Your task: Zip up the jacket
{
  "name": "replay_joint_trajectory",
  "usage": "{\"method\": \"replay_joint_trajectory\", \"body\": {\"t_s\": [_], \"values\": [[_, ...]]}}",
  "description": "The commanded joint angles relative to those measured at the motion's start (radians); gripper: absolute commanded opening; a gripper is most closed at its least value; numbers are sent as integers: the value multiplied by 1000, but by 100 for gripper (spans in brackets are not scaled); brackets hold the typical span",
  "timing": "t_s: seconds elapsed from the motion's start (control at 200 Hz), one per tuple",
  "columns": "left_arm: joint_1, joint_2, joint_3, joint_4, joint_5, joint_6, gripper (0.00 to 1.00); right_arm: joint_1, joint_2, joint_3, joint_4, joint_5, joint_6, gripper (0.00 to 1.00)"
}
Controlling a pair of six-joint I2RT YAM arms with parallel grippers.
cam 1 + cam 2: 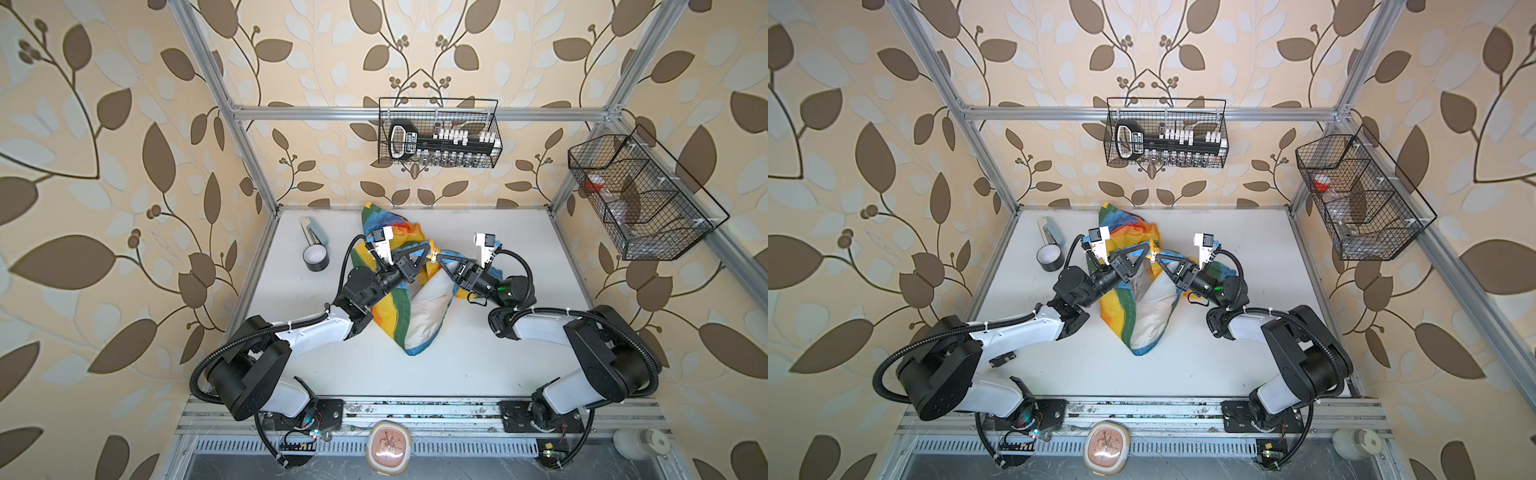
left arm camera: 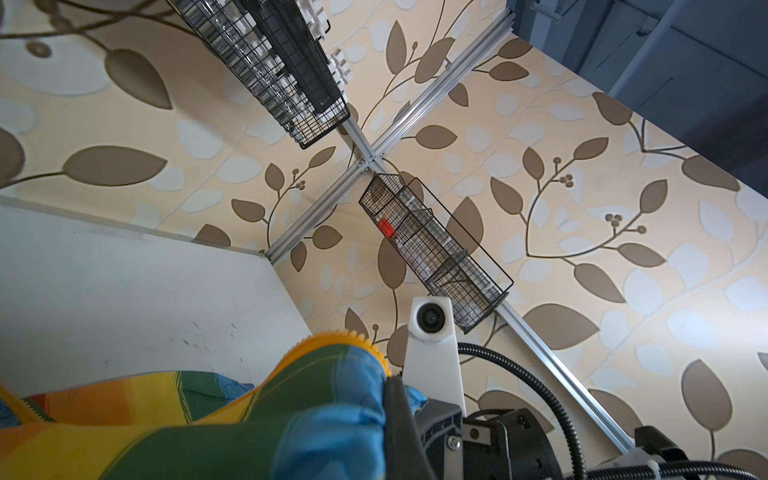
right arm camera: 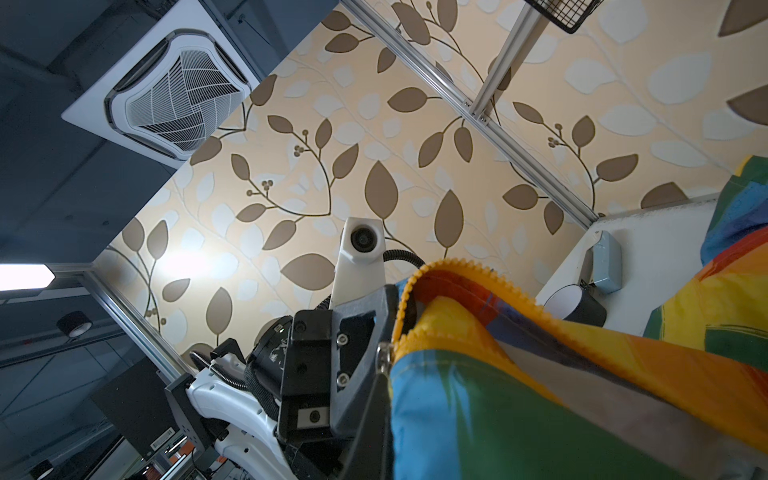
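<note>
Left wrist view: a red item [image 2: 386, 227] sits inside a wire basket [image 2: 451, 268].

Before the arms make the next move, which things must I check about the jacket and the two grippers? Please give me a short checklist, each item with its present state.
1. Left gripper shut on the jacket at its raised front edge: ok.
2. Right gripper shut on the jacket, tip to tip with the left one: ok.
3. Zipper closed: not ok; the front gapes and the white lining shows.
4. Both zipper rows joined at the start: cannot tell; the cloth hides that spot.
5. Tape roll apart from the jacket, out of the way on the table: ok.
</note>
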Motion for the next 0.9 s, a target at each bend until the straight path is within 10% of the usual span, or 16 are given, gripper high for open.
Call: {"method": "replay_joint_trajectory", "body": {"t_s": [0.0,0.895], "values": [[9,-19,22,19,44,13,0,1,4,-6,71,6,0,0],[9,-94,-4,-142,145,-40,0,-19,29,8,72,18,0,0]]}}
